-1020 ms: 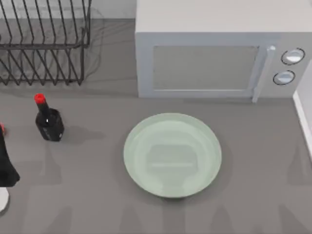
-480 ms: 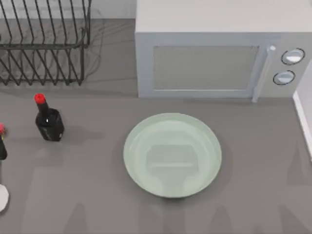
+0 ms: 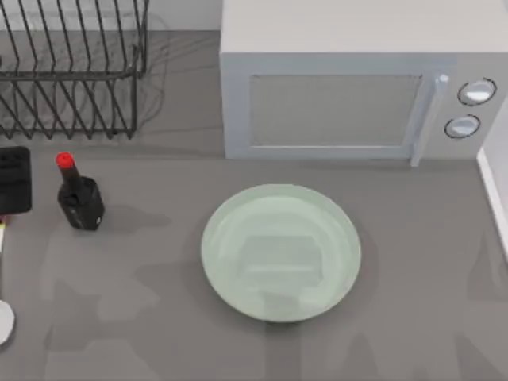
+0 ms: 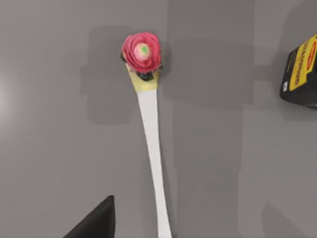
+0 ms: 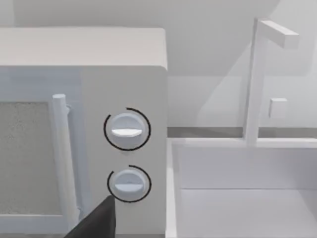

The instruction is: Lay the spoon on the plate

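The spoon lies on the table at the far left edge, with its white bowl (image 3: 3, 321) toward the front. Its thin pale handle (image 4: 151, 144) ends in a red-and-yellow knob (image 4: 142, 49). My left gripper (image 3: 14, 181) hovers above the handle's knob end, beside the bottle, open and holding nothing. One of its dark fingertips (image 4: 96, 224) shows beside the handle. The pale green plate (image 3: 218, 238) sits bare at the table's middle. My right gripper is parked off to the right, facing the microwave's dials, with one dark fingertip (image 5: 96, 223) in sight.
A dark red-capped bottle (image 3: 79, 198) stands just right of my left gripper. A microwave (image 3: 333, 103) fills the back, a wire dish rack (image 3: 71, 71) the back left. A white sink (image 5: 242, 193) with a tap lies at the right.
My left gripper has moved along the left edge toward the back, from beside the spoon's middle to a spot level with the bottle. The spoon, plate and bottle have not moved.
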